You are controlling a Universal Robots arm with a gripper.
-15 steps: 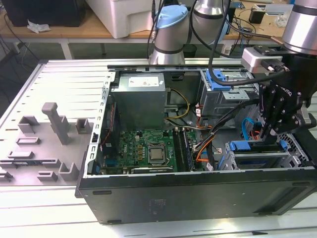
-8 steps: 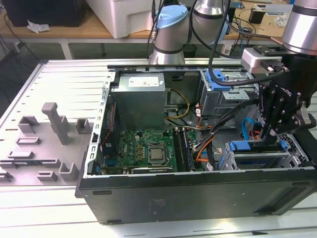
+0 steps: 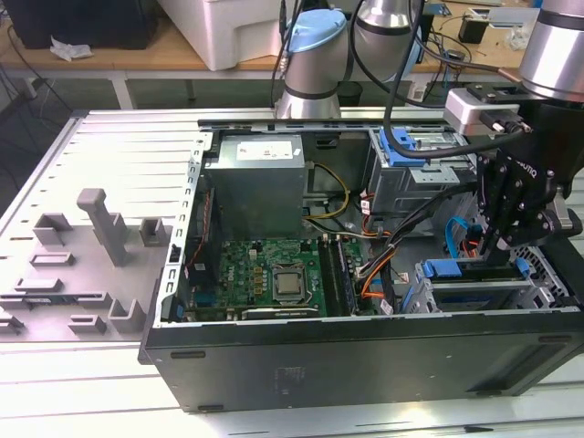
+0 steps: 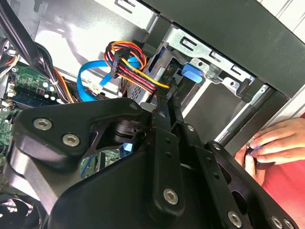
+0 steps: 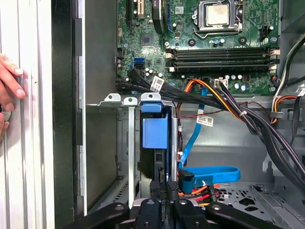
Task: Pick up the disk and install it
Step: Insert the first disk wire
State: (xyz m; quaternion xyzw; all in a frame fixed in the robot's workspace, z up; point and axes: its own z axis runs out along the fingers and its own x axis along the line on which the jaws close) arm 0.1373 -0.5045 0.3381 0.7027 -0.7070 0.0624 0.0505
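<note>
The gripper [image 3: 495, 245] is seen lowered into the open computer case [image 3: 365, 356] at the exterior view's right, directly over the metal drive cage [image 3: 429, 292] in the case's near corner. The disk [image 5: 155, 138] is found standing on edge inside that cage, framed by its blue carrier, whose broad blue handle is turned toward the motherboard [image 5: 214, 47]. In the first wrist view the black fingers [image 5: 156, 187] are drawn close together, almost meeting, and nothing is seen clamped between them. Their tips are placed at the end of the disk opposite the blue handle, just beside a plug of red, yellow and black wires [image 5: 202, 193]. Whether the tips are actually pressed against the disk cannot be told. In the second wrist view the same narrow meeting of the tips is shown against the cage wall, with the coloured wire bundle and a blue flat cable [image 4: 88, 78] close by. In the exterior view the disk's blue rail is seen lying along the top of the cage, with the gripper above its end toward the exterior view's right. A grey power-supply box [image 3: 251, 187] is fixed at the far side of the case, well apart from the gripper. A person's hand [image 5: 9, 81] is rested on the surface outside the case wall.
</note>
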